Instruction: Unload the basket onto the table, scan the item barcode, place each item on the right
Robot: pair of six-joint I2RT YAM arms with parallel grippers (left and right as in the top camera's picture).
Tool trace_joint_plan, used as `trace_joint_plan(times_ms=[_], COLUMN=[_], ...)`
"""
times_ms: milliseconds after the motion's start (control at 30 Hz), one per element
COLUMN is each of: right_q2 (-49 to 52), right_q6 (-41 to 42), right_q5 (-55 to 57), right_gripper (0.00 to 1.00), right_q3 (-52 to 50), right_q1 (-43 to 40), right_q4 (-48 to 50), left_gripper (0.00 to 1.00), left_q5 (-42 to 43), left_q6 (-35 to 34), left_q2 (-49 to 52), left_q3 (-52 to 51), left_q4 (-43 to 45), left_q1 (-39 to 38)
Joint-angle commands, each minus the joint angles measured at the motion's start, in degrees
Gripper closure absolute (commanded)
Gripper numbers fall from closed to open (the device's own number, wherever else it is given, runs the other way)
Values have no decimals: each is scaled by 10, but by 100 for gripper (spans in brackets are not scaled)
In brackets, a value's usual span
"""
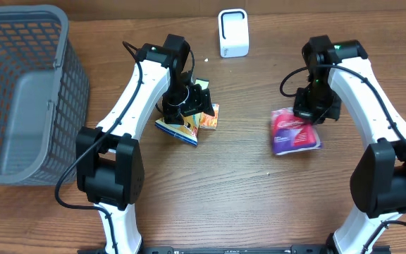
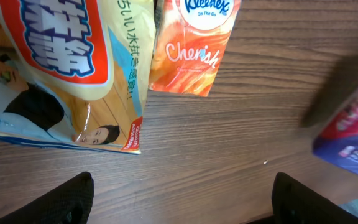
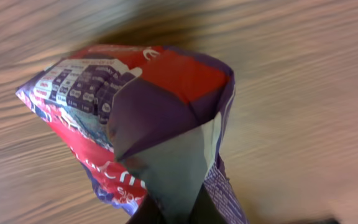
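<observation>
On the wooden table [image 1: 245, 197], the right gripper [image 1: 314, 107] is pinching the upper edge of the purple packet [image 1: 296, 132], jaws closed tight on the film, while the packet is hanging over the table's right side, well apart from the white scanner [image 1: 233, 32] at the far edge. The step in hand is judged to be turning the packet and letting it drop back on the table: the thin pinch is likely letting the soft packet sag and swing, so a slow turn is advisable. No barcode is making itself out in the blurred right wrist view. Around this, the grey basket [image 1: 55, 77] is occupying the far left. The left gripper [image 1: 189, 99] is hovering with its fingers [image 2: 67, 199] spread wide, holding nothing, over the yellow pack of cleaning wipes and the orange tissue pack [image 1: 210, 116] lying just beside it. Nothing is blocking the path between packet and scanner.
</observation>
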Motion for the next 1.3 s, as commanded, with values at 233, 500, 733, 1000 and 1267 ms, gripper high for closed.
trace_joint_plan(times_ms=[233,500,733,1000,1267], right_q2=[6,52,66,66,66], right_q6=[90,143,162,128,54], right_q5=[171,179,111,9,3], right_gripper=[96,96,87,71,7], right_q3=[16,0,0,41,221], right_q1=[64,118,183,231,194], right_q4=[-48,-58,-28,-16,-106], left_gripper=[16,17,18,17,17], left_q5=[-4,-4,-4,-17,-19], left_q6=[-2,12,12,12,12], left_q2=[0,0,0,0,0], left_q3=[6,6,6,6,6], left_q4=[9,7,8,8,8], left_q1=[-1,-1,-1,0,-1])
